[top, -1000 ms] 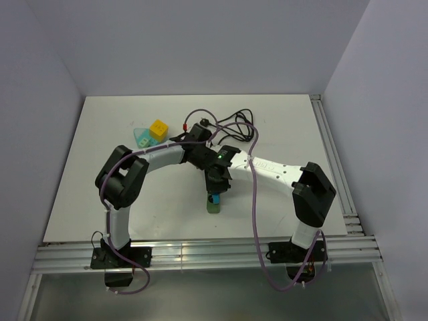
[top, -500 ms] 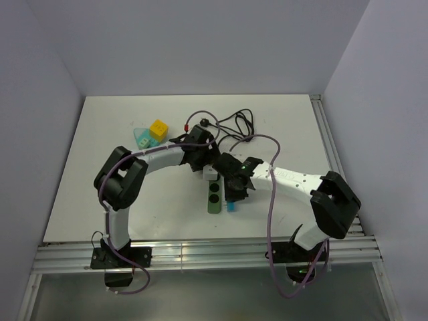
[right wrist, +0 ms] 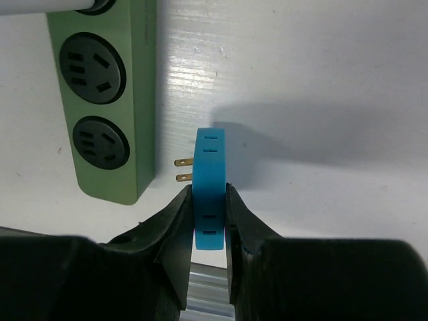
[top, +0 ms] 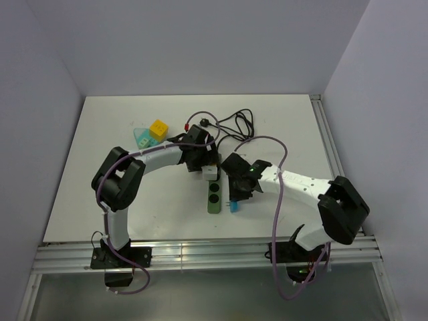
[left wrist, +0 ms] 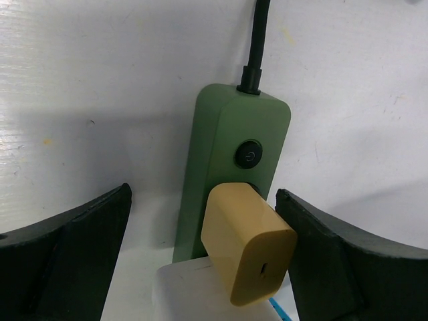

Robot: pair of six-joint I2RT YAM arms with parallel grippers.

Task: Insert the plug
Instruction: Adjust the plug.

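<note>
A green power strip (top: 214,195) (left wrist: 232,155) lies mid-table with its black cable running away. In the left wrist view a yellow plug (left wrist: 249,251) sits in the socket just below the strip's switch, with a white plug (left wrist: 190,294) in front of it. My left gripper (left wrist: 202,200) is open and straddles the yellow plug; its right finger (left wrist: 321,241) is very close to the plug. My right gripper (right wrist: 209,195) is shut on a flat blue plug (right wrist: 209,167) (top: 234,206), just right of the strip (right wrist: 107,100), brass prongs pointing at its side. Two sockets face up, empty.
A yellow cube (top: 158,128) and teal pieces (top: 141,138) lie at the back left. The strip's black cable (top: 235,123) coils behind the left gripper. An aluminium rail (top: 334,160) runs along the table's right edge.
My left gripper has opened wide around the yellow plug. My right arm has carried the blue plug from over the strip's near end to the table just right of it.
</note>
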